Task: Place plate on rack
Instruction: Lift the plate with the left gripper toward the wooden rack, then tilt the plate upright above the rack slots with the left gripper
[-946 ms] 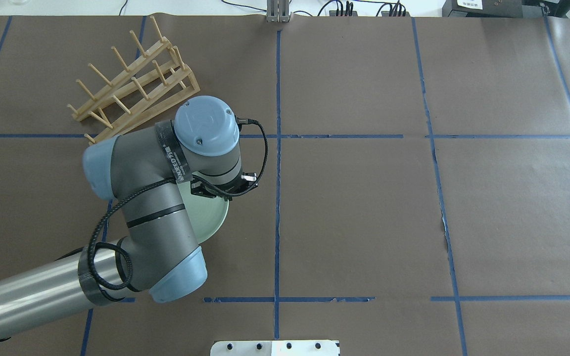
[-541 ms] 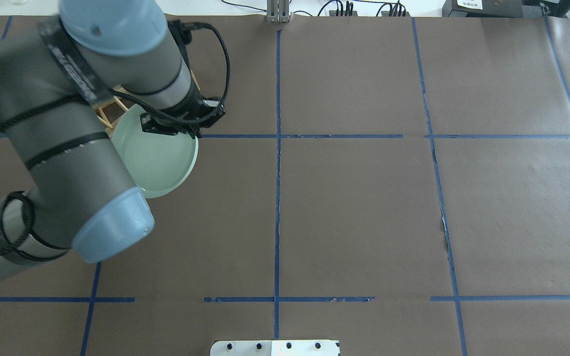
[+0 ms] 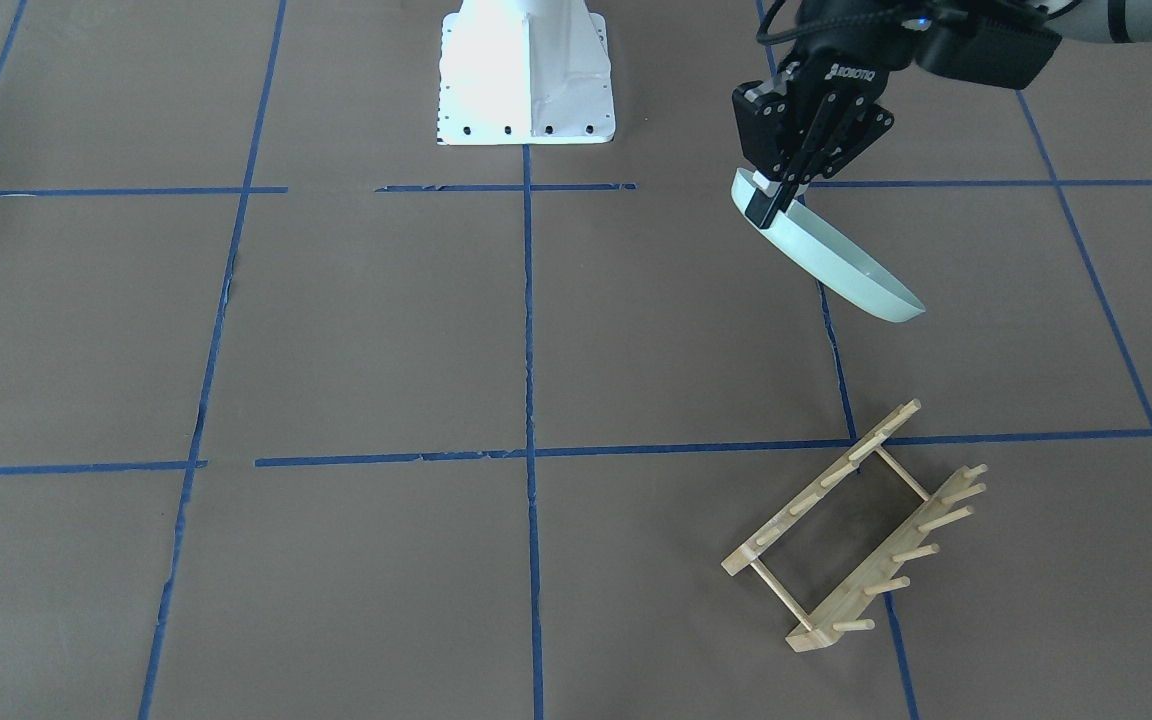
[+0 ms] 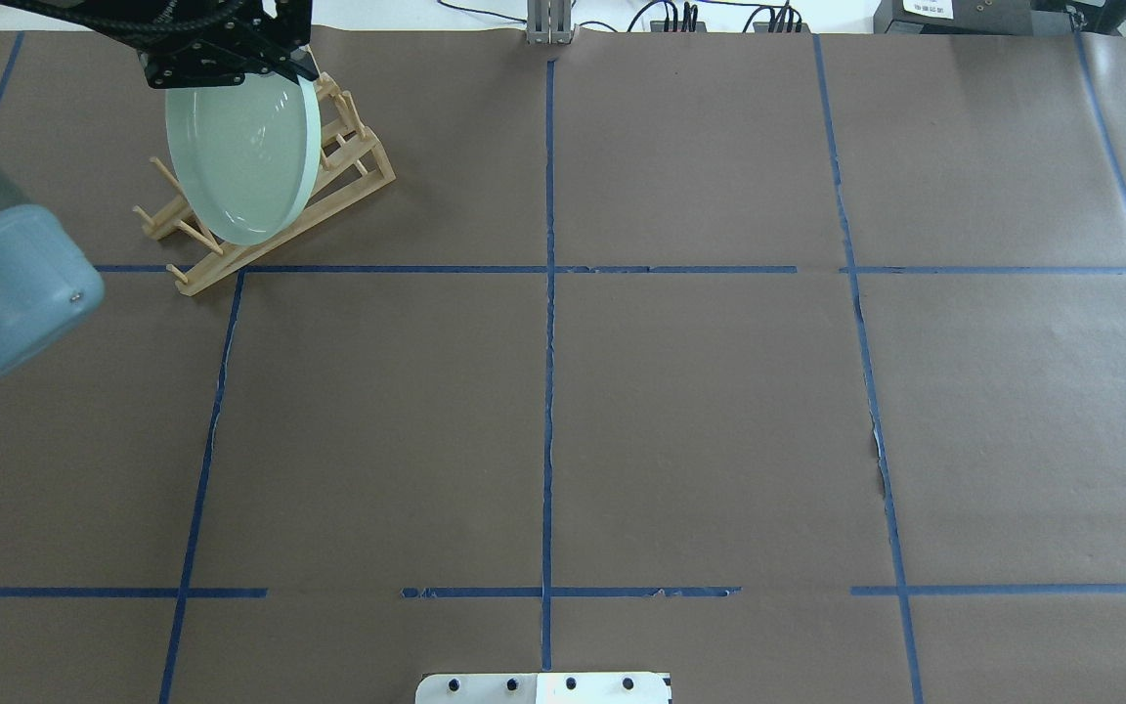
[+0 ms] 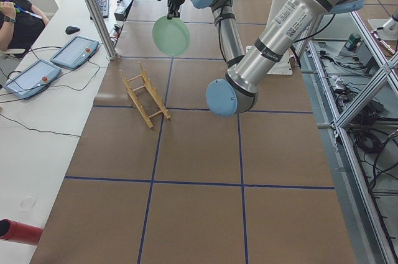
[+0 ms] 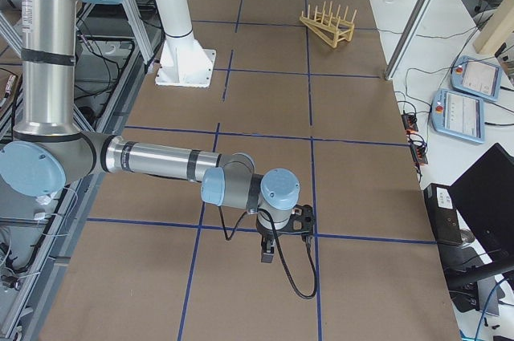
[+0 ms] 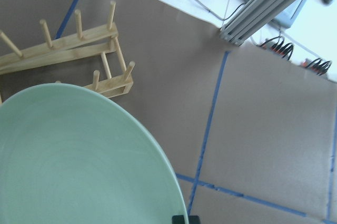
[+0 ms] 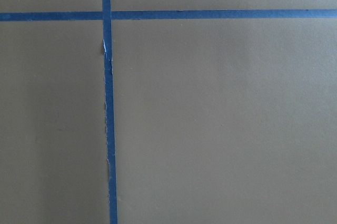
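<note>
My left gripper (image 3: 766, 203) is shut on the rim of the pale mint-green plate (image 3: 841, 268) and holds it tilted, high above the table. The light-wood rack (image 3: 856, 530) stands on the table below and beyond the plate, apart from it. In the overhead view the plate (image 4: 242, 147) hangs under the gripper (image 4: 231, 76) and overlaps the rack (image 4: 353, 176). The left wrist view shows the plate's ringed inside (image 7: 79, 161) with the rack (image 7: 63, 50) past it. My right gripper (image 6: 267, 257) hangs low over the table in the exterior right view; I cannot tell if it is open.
The table is brown paper with a blue tape grid (image 4: 548, 293). The white robot base (image 3: 524, 75) stands at the near edge. A metal post (image 5: 93, 9) and an operator's desk with tablets (image 5: 74, 53) lie beyond the rack's side of the table.
My left arm has lifted the plate off the table and carried it forward and left, from near the grid crossing to over the rack. The rack has not moved.
</note>
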